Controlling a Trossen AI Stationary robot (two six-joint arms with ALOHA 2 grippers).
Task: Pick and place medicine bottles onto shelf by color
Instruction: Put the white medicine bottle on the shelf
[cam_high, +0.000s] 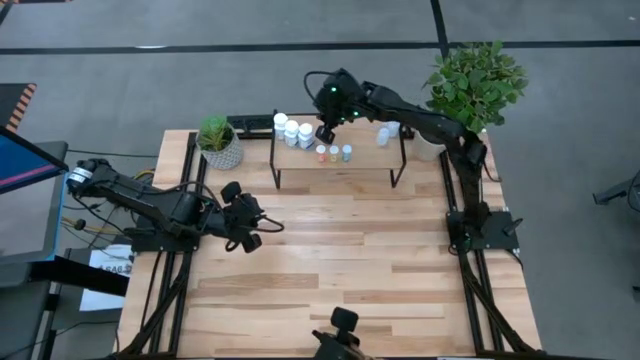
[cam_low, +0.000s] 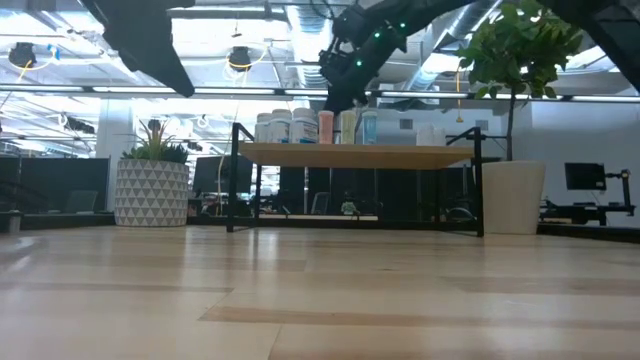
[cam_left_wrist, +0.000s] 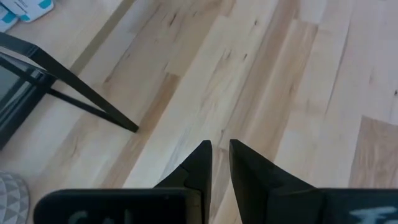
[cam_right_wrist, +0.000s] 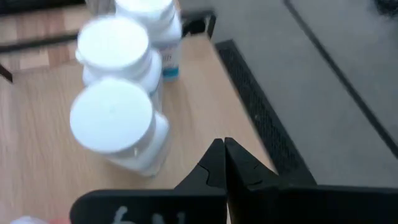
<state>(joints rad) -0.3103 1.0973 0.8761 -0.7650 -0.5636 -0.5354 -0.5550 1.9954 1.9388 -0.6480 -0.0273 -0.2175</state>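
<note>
The shelf (cam_high: 362, 166) stands at the table's far side. Three white medicine bottles (cam_high: 291, 131) stand on its far left part, three small coloured ones (cam_high: 334, 153) at its near middle, and pale-blue ones (cam_high: 384, 135) farther right. My right gripper (cam_high: 325, 133) hovers shut just above the shelf, beside the white bottles (cam_right_wrist: 115, 121), with its fingertips (cam_right_wrist: 224, 147) over the shelf's edge. In the low view it (cam_low: 343, 100) hangs above the row of bottles. My left gripper (cam_high: 258, 222) is over bare table at the left. Its fingers (cam_left_wrist: 221, 148) stand a slim gap apart with nothing between them.
A small plant in a patterned pot (cam_high: 220, 150) stands left of the shelf. A tall plant in a white pot (cam_low: 515, 195) stands at its right. A black shelf leg (cam_left_wrist: 93, 99) lies ahead of my left gripper. Bare tabletop (cam_high: 340, 260) spreads on the near side.
</note>
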